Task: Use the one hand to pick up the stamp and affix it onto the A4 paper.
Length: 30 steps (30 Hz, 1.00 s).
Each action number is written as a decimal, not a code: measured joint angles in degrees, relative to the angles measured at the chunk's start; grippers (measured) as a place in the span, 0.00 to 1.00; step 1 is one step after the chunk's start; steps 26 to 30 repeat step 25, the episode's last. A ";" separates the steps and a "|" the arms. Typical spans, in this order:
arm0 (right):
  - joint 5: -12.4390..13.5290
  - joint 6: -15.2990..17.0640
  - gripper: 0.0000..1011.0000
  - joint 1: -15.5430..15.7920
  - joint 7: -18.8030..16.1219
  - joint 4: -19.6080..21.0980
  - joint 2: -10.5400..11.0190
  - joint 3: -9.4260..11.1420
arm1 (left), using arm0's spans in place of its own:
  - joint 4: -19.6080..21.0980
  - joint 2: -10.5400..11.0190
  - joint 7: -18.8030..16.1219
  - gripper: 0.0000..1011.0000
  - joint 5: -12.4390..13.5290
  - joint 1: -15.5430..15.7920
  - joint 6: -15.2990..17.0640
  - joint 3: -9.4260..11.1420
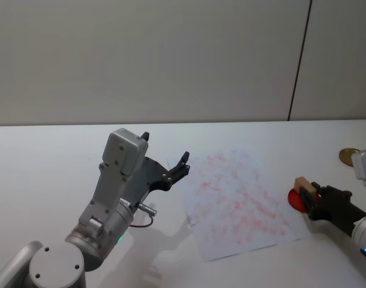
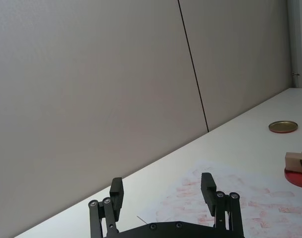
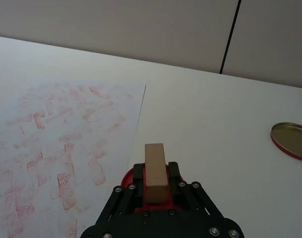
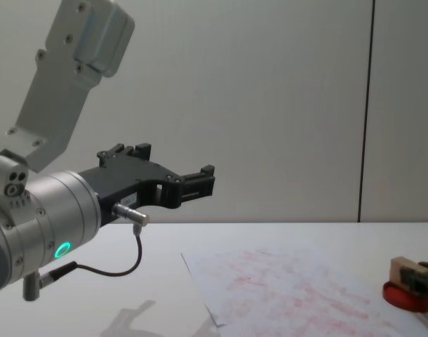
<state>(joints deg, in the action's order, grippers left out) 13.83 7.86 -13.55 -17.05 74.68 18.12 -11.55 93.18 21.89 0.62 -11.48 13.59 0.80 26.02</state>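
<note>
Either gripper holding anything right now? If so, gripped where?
The right gripper holds the stamp, fingers clamped on its two side faces near the lower end, over the red ink pad. The left gripper is open, empty, raised.

Lab: white table [image 1: 45, 150], plain wall panels [image 1: 147, 54]

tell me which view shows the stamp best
The right wrist view: the wooden stamp sits close and centred, clamped in the right gripper over the red ink pad. In the head, chest and left wrist views it is small, near the right edge.
</note>
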 joint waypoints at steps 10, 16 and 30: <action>0.14 -0.22 0.58 -0.22 0.23 -0.81 -0.19 -0.07 | 0.00 0.00 0.00 0.98 0.00 0.00 0.00 0.00; 0.93 -1.14 0.78 0.10 0.60 0.14 -0.13 0.08 | 0.00 0.00 0.00 0.98 0.00 0.00 0.00 0.00; 2.15 -2.74 0.99 1.74 2.25 5.11 0.30 0.42 | 0.00 0.00 0.00 0.98 0.00 0.00 0.00 0.00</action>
